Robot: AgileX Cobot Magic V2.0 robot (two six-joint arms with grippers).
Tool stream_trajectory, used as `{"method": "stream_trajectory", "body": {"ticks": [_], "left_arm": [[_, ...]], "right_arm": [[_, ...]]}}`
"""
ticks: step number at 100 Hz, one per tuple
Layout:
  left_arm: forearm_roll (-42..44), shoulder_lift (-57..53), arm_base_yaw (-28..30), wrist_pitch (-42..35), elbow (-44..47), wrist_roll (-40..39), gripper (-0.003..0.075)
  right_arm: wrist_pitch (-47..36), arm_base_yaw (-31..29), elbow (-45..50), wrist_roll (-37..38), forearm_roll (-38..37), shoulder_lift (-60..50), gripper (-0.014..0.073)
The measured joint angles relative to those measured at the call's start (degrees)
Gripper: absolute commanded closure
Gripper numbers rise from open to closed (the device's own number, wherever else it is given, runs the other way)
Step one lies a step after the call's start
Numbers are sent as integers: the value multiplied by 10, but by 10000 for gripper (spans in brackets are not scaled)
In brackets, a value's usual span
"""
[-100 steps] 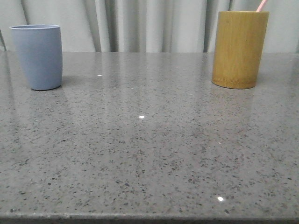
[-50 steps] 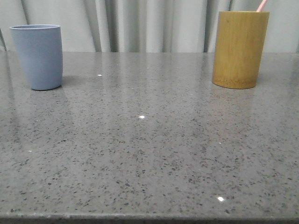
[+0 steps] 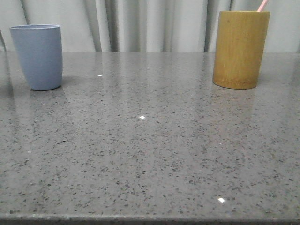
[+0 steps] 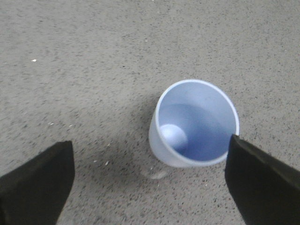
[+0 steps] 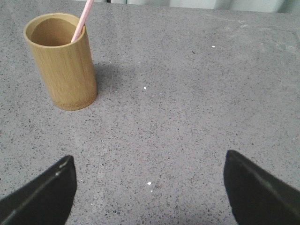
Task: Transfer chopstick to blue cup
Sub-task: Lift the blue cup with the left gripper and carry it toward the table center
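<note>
The blue cup (image 3: pixel 38 56) stands upright and empty at the back left of the table. In the left wrist view the blue cup (image 4: pixel 194 123) lies below my open left gripper (image 4: pixel 150 176), close to one black finger (image 4: pixel 262 183). A pale pink chopstick (image 3: pixel 262 5) pokes out of the tan bamboo holder (image 3: pixel 240 49) at the back right. In the right wrist view the chopstick (image 5: pixel 82 19) leans on the holder's (image 5: pixel 63 63) rim. My right gripper (image 5: pixel 149 183) is open and empty, well apart from the holder. Neither gripper shows in the front view.
The grey speckled stone table (image 3: pixel 150 150) spans the front view, its front edge along the bottom. Pale curtains (image 3: pixel 150 23) hang behind the table.
</note>
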Motion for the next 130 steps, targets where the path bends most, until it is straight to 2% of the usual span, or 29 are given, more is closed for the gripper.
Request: {"method": "stream_trajectory", "body": {"ticks": [44,68,79,89,96,110,130], "left_arm": [[-28,115,-15,8,-47,22,94],[-31,156,-26,2,-50,26,178],[-31,166,-26,-1,-50,26,255],[-31,168,-26,-5,-50,26,363],[-31,168,-26,-8,-50,26,470],[-31,168,-26,-12,-51,27,735],[-29,169,-30,19,-92,31,739]], "right_arm": [[-3,0,0,0,0,0,-38],[-9,0,0,0,0,0,-38],[-10,0,0,0,0,0,-38],[-10,0,0,0,0,0,-38],[-10,0,0,0,0,0,-38],[-10,0,0,0,0,0,-38],[-10,0,0,0,0,0,-38]]}}
